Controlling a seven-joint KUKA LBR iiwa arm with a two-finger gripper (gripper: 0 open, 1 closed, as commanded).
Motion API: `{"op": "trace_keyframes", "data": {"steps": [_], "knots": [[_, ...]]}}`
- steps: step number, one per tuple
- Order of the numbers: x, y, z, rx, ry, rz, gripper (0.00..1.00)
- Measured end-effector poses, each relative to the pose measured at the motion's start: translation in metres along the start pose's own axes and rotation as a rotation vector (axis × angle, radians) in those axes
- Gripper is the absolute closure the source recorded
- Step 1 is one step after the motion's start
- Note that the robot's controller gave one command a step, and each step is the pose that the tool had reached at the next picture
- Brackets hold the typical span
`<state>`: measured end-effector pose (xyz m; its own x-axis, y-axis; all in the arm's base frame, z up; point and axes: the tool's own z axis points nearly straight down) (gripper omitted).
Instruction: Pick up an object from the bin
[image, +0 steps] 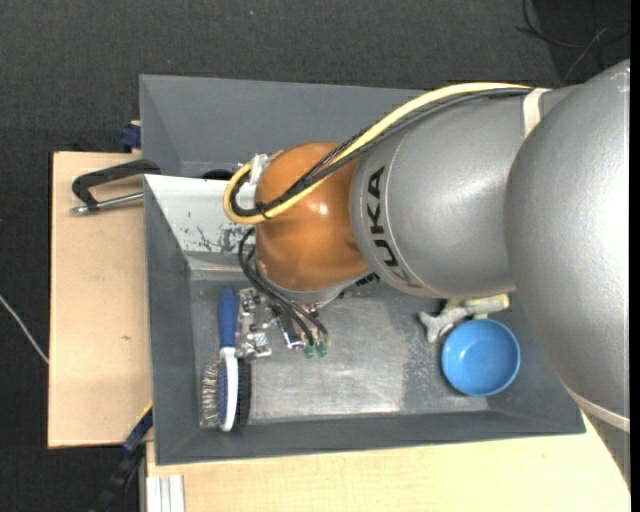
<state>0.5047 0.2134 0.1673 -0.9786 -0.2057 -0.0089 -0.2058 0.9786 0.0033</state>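
Note:
My gripper (272, 326) hangs below the arm's orange cover over the left part of the bin floor. Just to its left lies a blue and white brush (230, 385), its blue handle pointing toward the back and its bristle head near the front wall. The gripper's body is close beside the handle; whether they touch I cannot tell. Nothing shows in the gripper.
A blue bowl (481, 358) stands at the bin's right front, with a small white piece (441, 322) at its back left edge, partly under the arm. The arm covers the back right of the bin. Bare floor lies between the gripper and the bowl.

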Motion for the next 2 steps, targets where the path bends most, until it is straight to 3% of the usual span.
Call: {"op": "trace_keyframes", "data": {"steps": [1,2], "knots": [[-0.0122,-0.008,-0.0264,0.0,-0.001,0.025,1.0],[-0.0112,-0.0078,-0.0247,0.001,0.003,0.024,0.0]]}}
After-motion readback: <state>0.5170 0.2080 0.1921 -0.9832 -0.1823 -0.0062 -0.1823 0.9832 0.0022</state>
